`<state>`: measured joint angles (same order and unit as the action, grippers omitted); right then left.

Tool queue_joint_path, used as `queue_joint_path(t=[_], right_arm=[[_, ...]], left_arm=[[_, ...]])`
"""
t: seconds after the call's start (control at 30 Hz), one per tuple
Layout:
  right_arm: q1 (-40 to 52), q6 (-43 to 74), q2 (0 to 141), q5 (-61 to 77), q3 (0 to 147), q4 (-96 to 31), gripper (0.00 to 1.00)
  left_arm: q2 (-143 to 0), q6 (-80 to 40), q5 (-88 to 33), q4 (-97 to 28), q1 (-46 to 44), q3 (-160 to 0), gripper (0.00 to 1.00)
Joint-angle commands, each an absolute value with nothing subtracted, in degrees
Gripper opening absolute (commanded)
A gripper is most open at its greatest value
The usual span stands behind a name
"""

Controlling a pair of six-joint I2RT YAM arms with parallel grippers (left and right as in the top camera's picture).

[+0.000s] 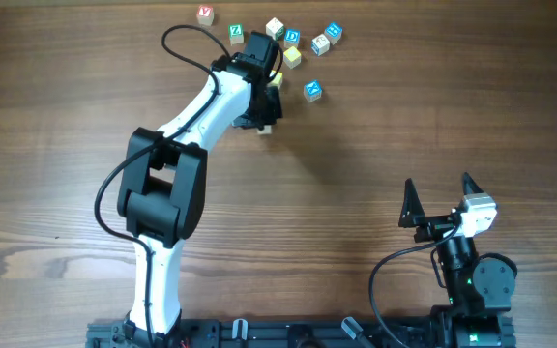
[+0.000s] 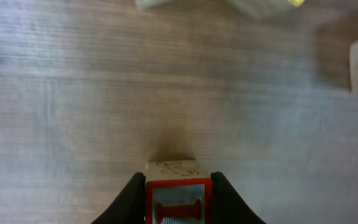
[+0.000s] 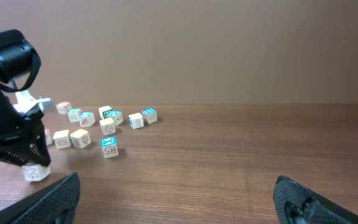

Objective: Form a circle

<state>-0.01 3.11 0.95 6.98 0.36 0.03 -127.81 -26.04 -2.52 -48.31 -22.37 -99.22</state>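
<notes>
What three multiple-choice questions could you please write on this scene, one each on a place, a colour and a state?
1. Where is the right gripper?
A. Over the loose cubes
B. By its own base, far from the loose cubes
C. Touching the left arm

2. What colour are the frame and letter on the cube between the fingers of the left gripper?
A. Green
B. Red
C. Blue

3. How do the right gripper's jaws stand?
A. Wide open, with nothing between them
B. Shut on a cube
C. Shut on nothing

Answers:
1. B: the overhead view shows it near its base, with bare table between it and the loose cubes.
2. B: the left wrist view shows a red frame and a red letter.
3. A: both fingers are spread apart over bare wood.
</notes>
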Motion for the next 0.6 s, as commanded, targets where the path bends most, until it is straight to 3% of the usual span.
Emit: queue_joint_path(t=[0.0, 0.27, 0.5, 0.53, 0.57], right_arm=[[-0.25, 2.59, 0.97, 5.98, 0.3, 0.32, 1.0], [-0.25, 2.59, 0.97, 5.98, 0.3, 0.32, 1.0], [-0.25, 2.59, 0.97, 5.98, 0.3, 0.34, 1.0], [-0.25, 2.59, 0.95, 5.98, 0.3, 0.32, 1.0], [-0.25, 2.59, 0.95, 5.98, 0.3, 0.34, 1.0]], left_arm=[[-128.31, -25.96, -6.66, -52.42, -22.39, -98.3, 0.17], [-128.31, -25.96, -6.66, -55.2, -22.39, -98.3, 0.2], [-128.31, -25.98, -6.66, -55.18, -22.39, -98.3, 0.33], [-128.31, -25.98, -6.63, -55.18, -22.39, -98.3, 0.4], [-128.31, -25.96, -6.63, -55.18, -22.39, -98.3, 0.42]])
